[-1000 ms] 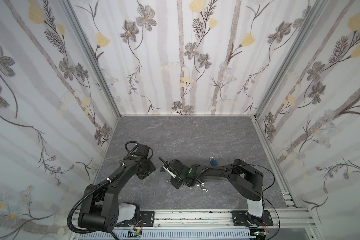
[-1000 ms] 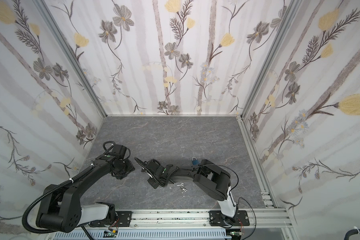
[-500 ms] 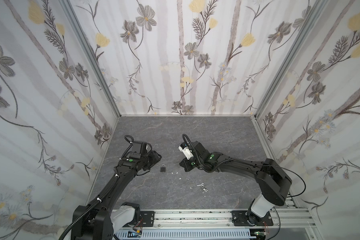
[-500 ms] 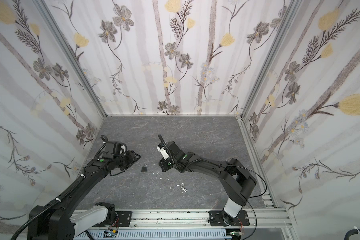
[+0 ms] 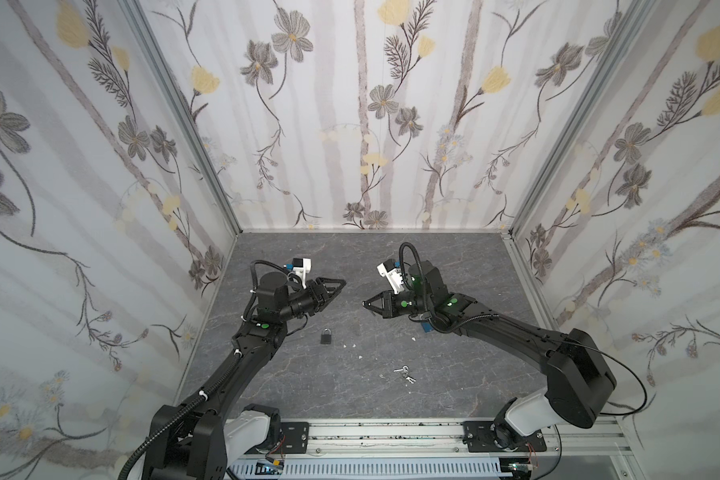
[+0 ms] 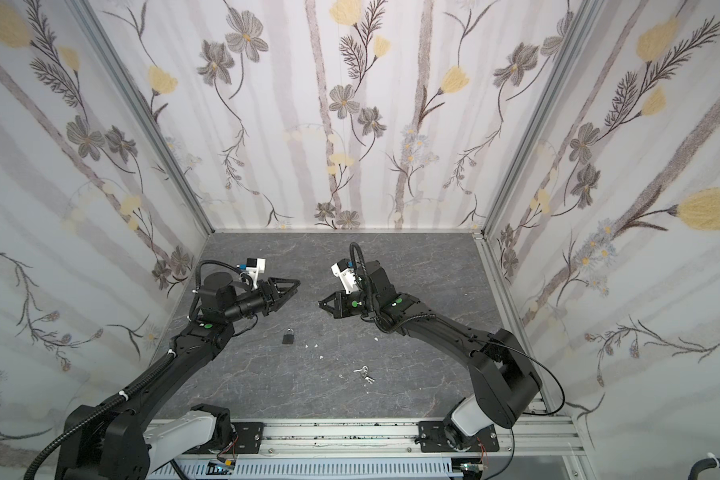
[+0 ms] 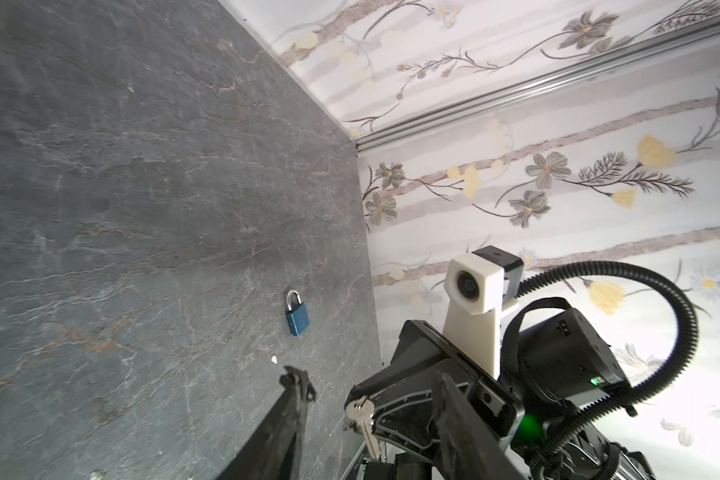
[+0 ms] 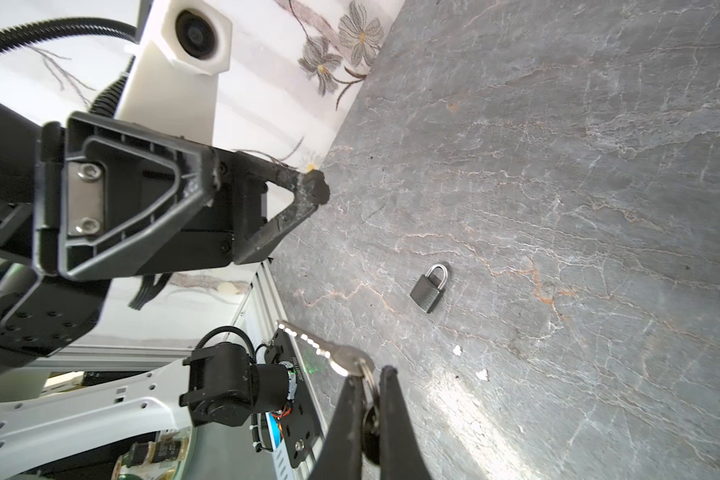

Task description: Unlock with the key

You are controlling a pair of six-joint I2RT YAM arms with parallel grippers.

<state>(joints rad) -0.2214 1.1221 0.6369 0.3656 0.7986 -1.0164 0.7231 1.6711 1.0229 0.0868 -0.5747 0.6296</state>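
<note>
My right gripper [image 8: 371,374] is shut on a silver key [image 8: 329,351] by its head and ring, and the blade sticks out sideways past the fingertips. In both top views this gripper [image 5: 365,304] hangs above the middle of the floor and faces my left gripper [image 5: 336,293]. The left gripper is open and empty. A small black padlock [image 5: 326,336] lies flat on the floor below and between them, shackle closed. The left wrist view shows the key [image 7: 360,415] close to the left gripper's fingers [image 7: 296,386].
A blue padlock [image 7: 297,313] lies flat on the floor, mostly hidden under the right arm in a top view [image 5: 426,328]. A bunch of spare keys [image 5: 404,371] lies nearer the front rail. Small white flecks [image 5: 352,345] dot the floor. Papered walls close in three sides.
A second ago both grippers met low at the left of the floor. They have since drawn apart and risen. The black padlock now lies uncovered between them.
</note>
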